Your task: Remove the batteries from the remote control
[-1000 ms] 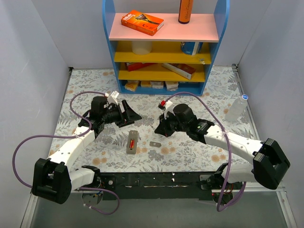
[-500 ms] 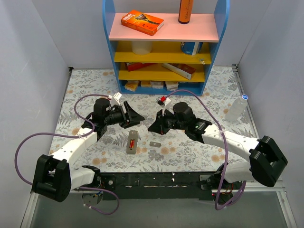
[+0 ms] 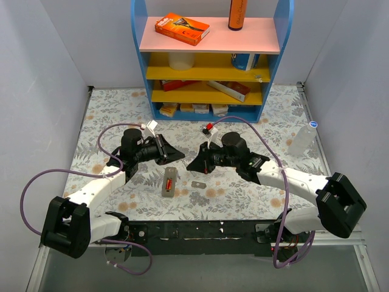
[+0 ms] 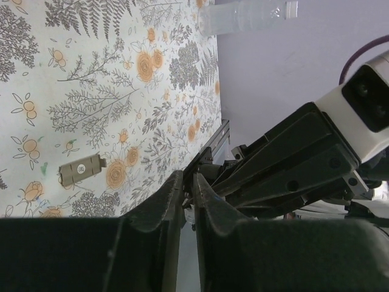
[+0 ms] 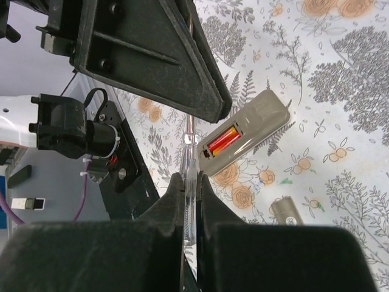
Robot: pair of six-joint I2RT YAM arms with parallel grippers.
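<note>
Batteries [image 5: 222, 140] are seen seated in the remote control [image 5: 267, 115], which is laid recess-up at near centre so they can be reached. Left gripper [image 4: 188, 180] is drawn almost together around one end of a thin clear tool; right gripper [image 5: 189, 177] is pressed shut on the tool, passing it to the left gripper.

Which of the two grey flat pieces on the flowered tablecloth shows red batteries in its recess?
The longer slim grey rectangular remote control: red cylindrical batteries sit in its recess. The small flat grey plate beside it shows none.

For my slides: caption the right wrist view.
Shut right gripper near the open remote control, red batteries in its recess.
</note>
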